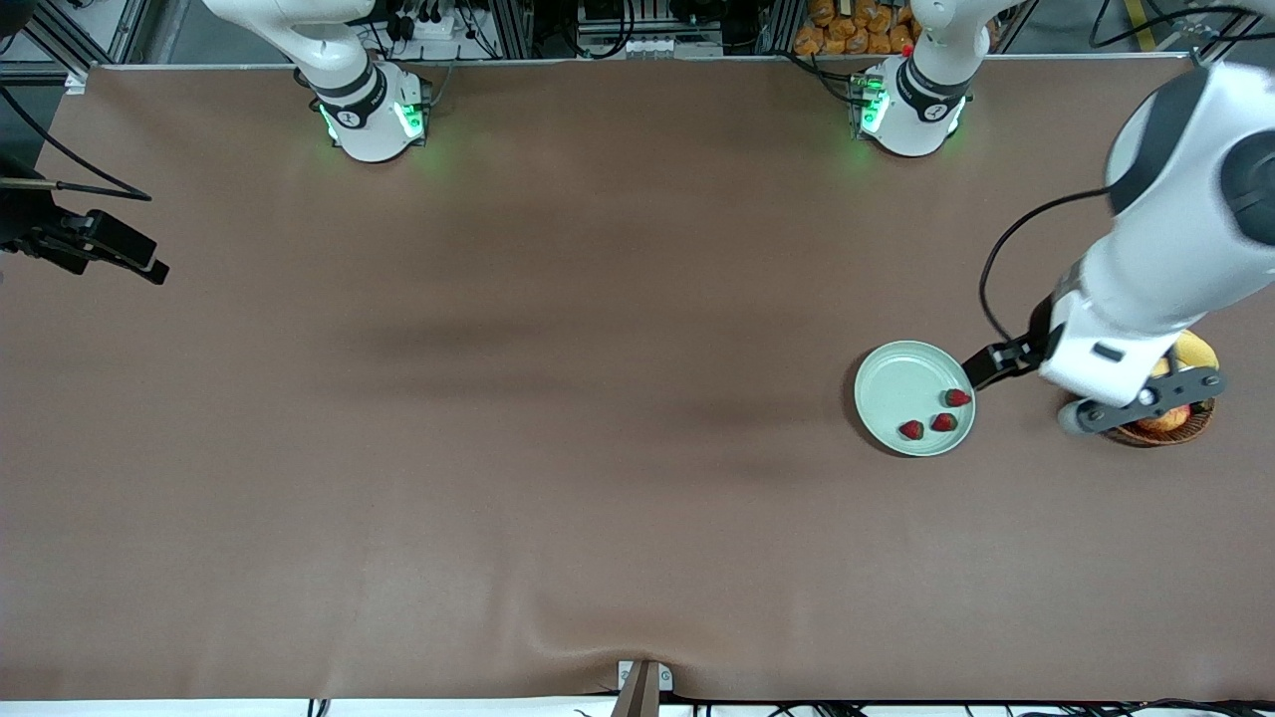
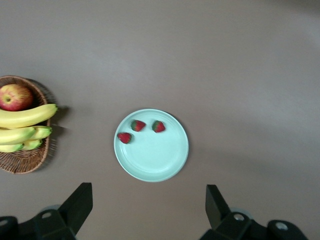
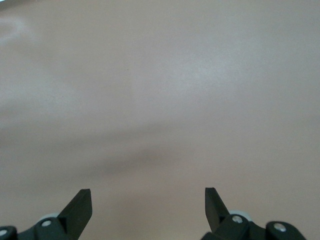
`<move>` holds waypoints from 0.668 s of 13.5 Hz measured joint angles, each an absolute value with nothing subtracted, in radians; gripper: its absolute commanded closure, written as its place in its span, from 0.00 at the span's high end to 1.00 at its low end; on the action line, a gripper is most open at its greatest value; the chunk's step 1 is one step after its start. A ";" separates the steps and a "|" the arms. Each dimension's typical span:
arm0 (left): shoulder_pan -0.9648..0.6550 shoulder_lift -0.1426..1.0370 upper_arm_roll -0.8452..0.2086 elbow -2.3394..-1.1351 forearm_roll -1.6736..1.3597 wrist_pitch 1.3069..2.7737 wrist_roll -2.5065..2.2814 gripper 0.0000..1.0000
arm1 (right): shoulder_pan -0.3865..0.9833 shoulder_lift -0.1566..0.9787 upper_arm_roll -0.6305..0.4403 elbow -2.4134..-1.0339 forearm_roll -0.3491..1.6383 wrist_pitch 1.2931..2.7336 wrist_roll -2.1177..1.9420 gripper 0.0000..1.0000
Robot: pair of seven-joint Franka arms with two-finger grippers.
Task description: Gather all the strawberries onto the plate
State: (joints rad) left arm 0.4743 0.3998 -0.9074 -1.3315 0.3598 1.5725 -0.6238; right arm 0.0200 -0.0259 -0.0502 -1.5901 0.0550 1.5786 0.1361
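Brown table (image 1: 558, 398), no readable writing, strawberries (image 2: 138, 125) on plate (image 2: 155, 160)

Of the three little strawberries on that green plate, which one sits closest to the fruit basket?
The strawberry by the plate's rim at the basket end; the other two strawberries lie nearer the front camera and farther from the basket.

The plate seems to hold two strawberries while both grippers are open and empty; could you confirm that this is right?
Not quite: the plate holds three strawberries, not two, as the left wrist view shows. The rest stands: the left gripper above the plate and the right gripper over bare table are both open and empty.
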 measured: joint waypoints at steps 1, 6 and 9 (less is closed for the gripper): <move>0.482 0.366 -0.892 -1.326 0.321 1.570 -0.577 1.00 | 0.020 -0.026 -0.050 -1.590 0.055 1.579 0.136 1.00; 0.302 0.147 -0.532 -1.327 0.084 1.498 -0.389 1.00 | 0.020 -0.029 -0.050 -1.590 0.055 1.578 0.136 1.00; 0.169 0.070 -0.313 -1.368 -0.008 1.466 -0.324 1.00 | 0.020 -0.029 -0.050 -1.590 0.054 1.576 0.136 1.00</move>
